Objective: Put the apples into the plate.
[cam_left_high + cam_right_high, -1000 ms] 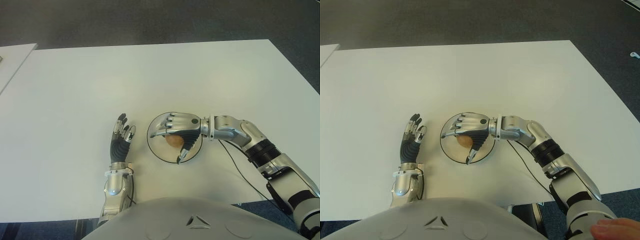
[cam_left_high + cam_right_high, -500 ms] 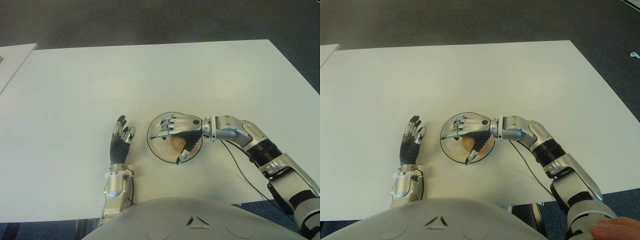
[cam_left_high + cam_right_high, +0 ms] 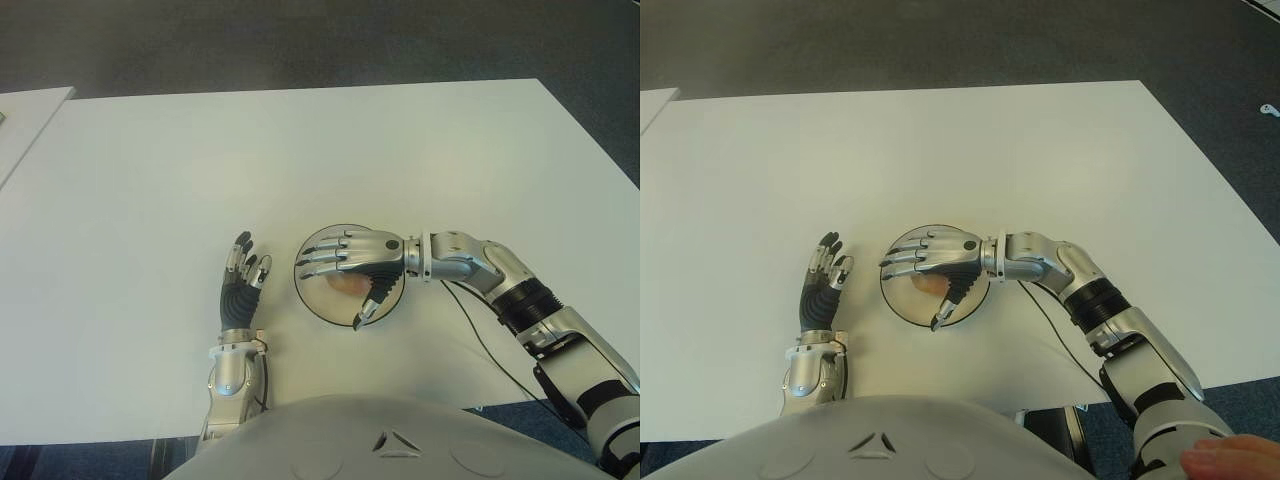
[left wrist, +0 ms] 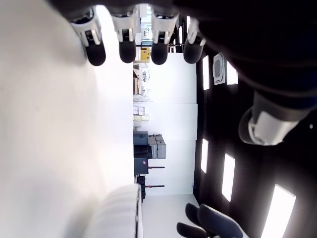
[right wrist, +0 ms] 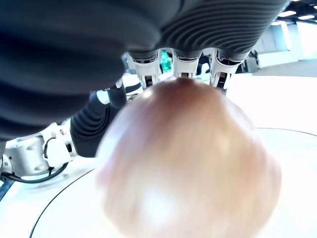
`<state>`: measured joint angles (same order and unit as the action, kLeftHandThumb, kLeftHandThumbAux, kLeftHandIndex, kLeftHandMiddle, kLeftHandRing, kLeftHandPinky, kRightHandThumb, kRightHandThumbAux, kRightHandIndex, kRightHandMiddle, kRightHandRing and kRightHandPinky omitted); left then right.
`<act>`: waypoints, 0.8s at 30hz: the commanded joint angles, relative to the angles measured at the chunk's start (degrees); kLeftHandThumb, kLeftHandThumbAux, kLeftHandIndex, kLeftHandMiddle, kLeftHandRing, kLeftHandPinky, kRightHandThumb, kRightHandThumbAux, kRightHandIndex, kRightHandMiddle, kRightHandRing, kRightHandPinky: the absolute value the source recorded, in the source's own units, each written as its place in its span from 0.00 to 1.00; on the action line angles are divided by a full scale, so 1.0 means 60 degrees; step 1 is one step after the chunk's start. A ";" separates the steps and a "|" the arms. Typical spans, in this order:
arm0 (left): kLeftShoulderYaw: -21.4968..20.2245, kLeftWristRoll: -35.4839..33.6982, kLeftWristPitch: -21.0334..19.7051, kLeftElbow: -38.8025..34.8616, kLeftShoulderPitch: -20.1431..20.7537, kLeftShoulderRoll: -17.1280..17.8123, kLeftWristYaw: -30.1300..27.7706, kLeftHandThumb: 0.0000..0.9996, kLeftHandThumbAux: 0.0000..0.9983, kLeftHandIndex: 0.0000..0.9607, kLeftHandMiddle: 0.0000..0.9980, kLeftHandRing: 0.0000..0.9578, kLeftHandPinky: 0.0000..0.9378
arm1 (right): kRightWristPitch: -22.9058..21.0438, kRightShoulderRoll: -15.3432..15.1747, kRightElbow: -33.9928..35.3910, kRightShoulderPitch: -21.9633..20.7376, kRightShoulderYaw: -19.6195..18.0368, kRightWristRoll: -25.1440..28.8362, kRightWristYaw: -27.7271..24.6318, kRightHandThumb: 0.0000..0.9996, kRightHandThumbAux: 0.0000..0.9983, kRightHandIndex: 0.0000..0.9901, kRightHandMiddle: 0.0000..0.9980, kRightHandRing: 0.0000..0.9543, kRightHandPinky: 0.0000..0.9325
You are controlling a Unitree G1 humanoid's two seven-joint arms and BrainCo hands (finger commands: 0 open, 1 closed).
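Apple (image 3: 347,283) sits in the plate (image 3: 312,303) beneath the right robot hand (image 3: 352,272), fingers spread and released; lifting straight up avoids nudging it. Left robot hand (image 3: 240,282) lies open beside the plate's left.

apple (image 3: 345,281) mostly hidden under right hand (image 3: 352,265), blurred in wrist view, plate (image 3: 312,300) partly covered
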<state>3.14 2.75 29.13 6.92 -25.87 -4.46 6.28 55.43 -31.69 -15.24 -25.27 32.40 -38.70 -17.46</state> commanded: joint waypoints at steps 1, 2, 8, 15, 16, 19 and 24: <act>-0.0022 -0.0047 -0.0182 0.0270 -0.0073 -0.0136 0.0040 0.00 0.51 0.01 0.00 0.00 0.00 | 0.0131 0.0051 -0.0118 -0.0013 -0.0073 0.0016 0.0061 0.05 0.33 0.00 0.00 0.00 0.00; -0.0022 -0.0029 -0.0186 0.0294 -0.0052 -0.0124 0.0043 0.00 0.51 0.01 0.00 0.00 0.00 | 0.0139 0.0056 -0.0134 -0.0010 -0.0076 0.0019 0.0074 0.05 0.33 0.00 0.00 0.00 0.00; -0.0005 -0.0049 -0.0208 0.0288 -0.0039 -0.0106 0.0001 0.00 0.51 0.01 0.00 0.00 0.00 | 0.0145 0.0083 -0.0168 -0.0001 -0.0103 -0.0040 0.0126 0.06 0.33 0.00 0.00 0.00 0.00; 0.0005 -0.0122 -0.0312 0.0199 -0.0086 -0.0114 -0.0015 0.00 0.52 0.01 0.00 0.00 0.00 | 0.0136 0.0129 -0.0200 0.0026 -0.0135 -0.0098 0.0245 0.06 0.33 0.00 0.00 0.00 0.00; 0.0002 -0.0100 -0.0320 0.0198 -0.0089 -0.0106 -0.0001 0.00 0.52 0.00 0.00 0.00 0.00 | 0.0137 0.0132 -0.0212 0.0023 -0.0138 -0.0101 0.0262 0.06 0.33 0.00 0.00 0.00 0.00; -0.0003 -0.0034 -0.0315 0.0195 -0.0103 -0.0085 0.0038 0.00 0.51 0.00 0.00 0.00 0.00 | 0.0139 0.0135 -0.0223 0.0023 -0.0141 -0.0113 0.0294 0.06 0.33 0.00 0.00 0.00 0.00; -0.0009 0.0130 -0.0318 0.0185 -0.0107 -0.0051 0.0105 0.00 0.49 0.00 0.00 0.00 0.00 | 0.0132 0.0127 -0.0212 0.0035 -0.0147 -0.0128 0.0328 0.06 0.33 0.00 0.00 0.00 0.00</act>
<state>3.12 2.81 29.10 6.99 -25.79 -4.43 6.40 55.89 -30.97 -15.97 -25.26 31.90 -39.02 -15.70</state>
